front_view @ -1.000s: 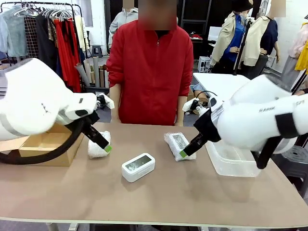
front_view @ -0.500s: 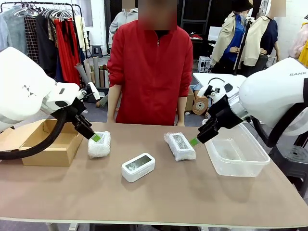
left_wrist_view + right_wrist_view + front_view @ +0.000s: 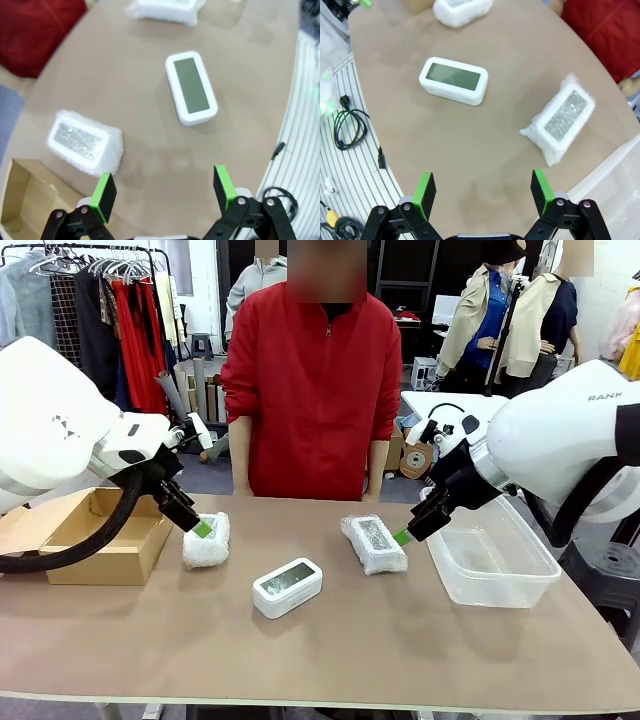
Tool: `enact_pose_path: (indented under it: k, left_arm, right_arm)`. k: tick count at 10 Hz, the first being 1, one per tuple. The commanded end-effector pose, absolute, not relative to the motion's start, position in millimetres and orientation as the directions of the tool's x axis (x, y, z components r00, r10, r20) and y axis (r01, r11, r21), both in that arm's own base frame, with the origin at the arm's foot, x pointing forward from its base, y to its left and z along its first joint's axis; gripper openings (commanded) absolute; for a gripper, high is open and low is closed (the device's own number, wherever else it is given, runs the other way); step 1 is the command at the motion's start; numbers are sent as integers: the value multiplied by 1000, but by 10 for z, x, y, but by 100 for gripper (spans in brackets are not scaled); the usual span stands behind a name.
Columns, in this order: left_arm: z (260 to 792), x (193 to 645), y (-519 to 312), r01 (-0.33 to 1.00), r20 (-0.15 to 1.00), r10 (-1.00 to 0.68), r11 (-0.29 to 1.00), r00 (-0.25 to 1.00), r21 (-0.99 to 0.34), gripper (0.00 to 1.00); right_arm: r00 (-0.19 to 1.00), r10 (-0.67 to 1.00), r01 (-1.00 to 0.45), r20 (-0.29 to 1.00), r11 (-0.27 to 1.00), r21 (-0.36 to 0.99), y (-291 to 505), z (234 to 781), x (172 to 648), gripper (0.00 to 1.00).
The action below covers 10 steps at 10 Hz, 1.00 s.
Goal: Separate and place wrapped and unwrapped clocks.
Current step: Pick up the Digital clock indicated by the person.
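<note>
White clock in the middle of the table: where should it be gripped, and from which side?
Probably best to take the white clock from straight above, closing across its two long sides near the middle. It lies flat with the screen up, so its narrow width is on offer and those sides run parallel. The left wrapped bundle and the right wrapped bundle both lie apart from it, leaving room to come down.

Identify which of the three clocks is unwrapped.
The white digital clock in the middle, screen showing; the left wrapped clock and right wrapped clock are bundled in crinkly whitish wrap.
</note>
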State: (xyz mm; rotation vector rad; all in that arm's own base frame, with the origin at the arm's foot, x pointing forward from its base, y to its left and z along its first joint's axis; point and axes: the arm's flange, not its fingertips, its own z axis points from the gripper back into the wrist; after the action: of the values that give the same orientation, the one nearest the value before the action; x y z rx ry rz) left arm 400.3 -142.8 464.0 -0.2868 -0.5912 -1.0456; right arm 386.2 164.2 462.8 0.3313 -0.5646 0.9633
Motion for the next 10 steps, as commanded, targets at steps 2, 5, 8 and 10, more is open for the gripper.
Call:
enact_pose_path:
  k: [2,5,8,10]
  left_arm:
    - [4798,4282,-1327,941,597,-782,314,178,130,100]
    - [4911,4563,-1061,975,634,-768,198,90,103,100]
    - [5131,4623,-771,961,667,-743,224,61,162,100]
    - [5173,4653,-688,950,672,-737,256,71,180,100]
  right_arm:
    - [333,666,-899,667,437,12,1461,4806,4211,100]
    - [181,668,-975,722,220,41,1112,5199,4329,100]
    - [127,651,-980,748,198,-5,793,5395,4381,100]
    - [116,634,-976,764,214,-29,625,5417,4419,100]
